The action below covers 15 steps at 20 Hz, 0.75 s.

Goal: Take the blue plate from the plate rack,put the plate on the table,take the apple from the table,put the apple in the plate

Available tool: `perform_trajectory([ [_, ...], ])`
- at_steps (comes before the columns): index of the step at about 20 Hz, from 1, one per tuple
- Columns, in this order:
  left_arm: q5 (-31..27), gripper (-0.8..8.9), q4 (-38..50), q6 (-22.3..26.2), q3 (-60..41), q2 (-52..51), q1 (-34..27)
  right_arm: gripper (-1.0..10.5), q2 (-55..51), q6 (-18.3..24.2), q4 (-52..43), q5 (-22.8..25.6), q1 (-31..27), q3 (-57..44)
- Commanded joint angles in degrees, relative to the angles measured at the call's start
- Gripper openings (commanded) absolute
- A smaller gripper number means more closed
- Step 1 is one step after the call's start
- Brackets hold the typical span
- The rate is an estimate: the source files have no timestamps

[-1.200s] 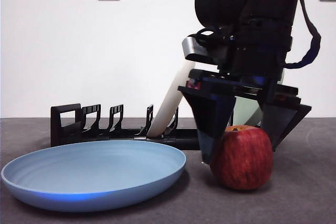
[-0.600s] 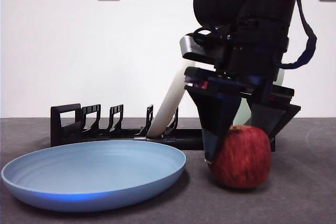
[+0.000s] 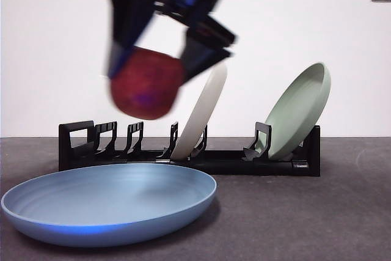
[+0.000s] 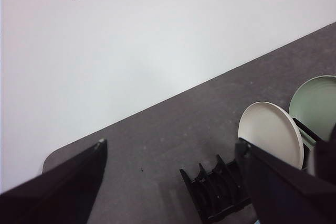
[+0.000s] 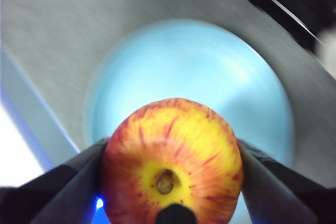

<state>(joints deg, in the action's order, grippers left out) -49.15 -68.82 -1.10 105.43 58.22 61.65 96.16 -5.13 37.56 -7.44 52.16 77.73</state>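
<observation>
While one apple (image 3: 146,87) hangs gripped, two plates occupy the plate rack (image 3: 189,154).

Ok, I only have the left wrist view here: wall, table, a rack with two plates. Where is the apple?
Observer: The apple is in the air, clamped in the right gripper, above the blue plate.
Operator: So that plate is out of the rack?
Observer: Yes, it lies flat on the table in front of the plate rack.
Operator: Which way does the apple's stem dip point?
Observer: Toward the right wrist camera.
</observation>
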Motion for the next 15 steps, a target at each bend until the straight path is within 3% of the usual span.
perform_trajectory([
  [1,-0.3,4.09,0.2,-0.4,-0.1,-0.1,-0.2,-0.1,5.9,0.2,-0.4,0.2,1.0,2.9],
  [11,-0.2,4.09,0.2,-0.8,-0.1,-0.1,-0.2,0.3,17.6,1.9,2.2,2.0,3.1,5.9],
  [13,-0.2,4.09,0.1,-0.8,-0.1,-0.1,-0.2,2.8,17.6,1.8,2.4,2.0,3.2,5.9],
  [14,-0.2,4.09,0.0,-0.8,-0.1,-0.1,-0.2,4.9,17.6,1.8,2.3,2.0,3.3,5.9],
  [15,-0.2,4.09,0.0,-0.8,-0.1,-0.1,-0.2,6.2,17.6,1.8,2.3,2.1,3.4,5.9],
])
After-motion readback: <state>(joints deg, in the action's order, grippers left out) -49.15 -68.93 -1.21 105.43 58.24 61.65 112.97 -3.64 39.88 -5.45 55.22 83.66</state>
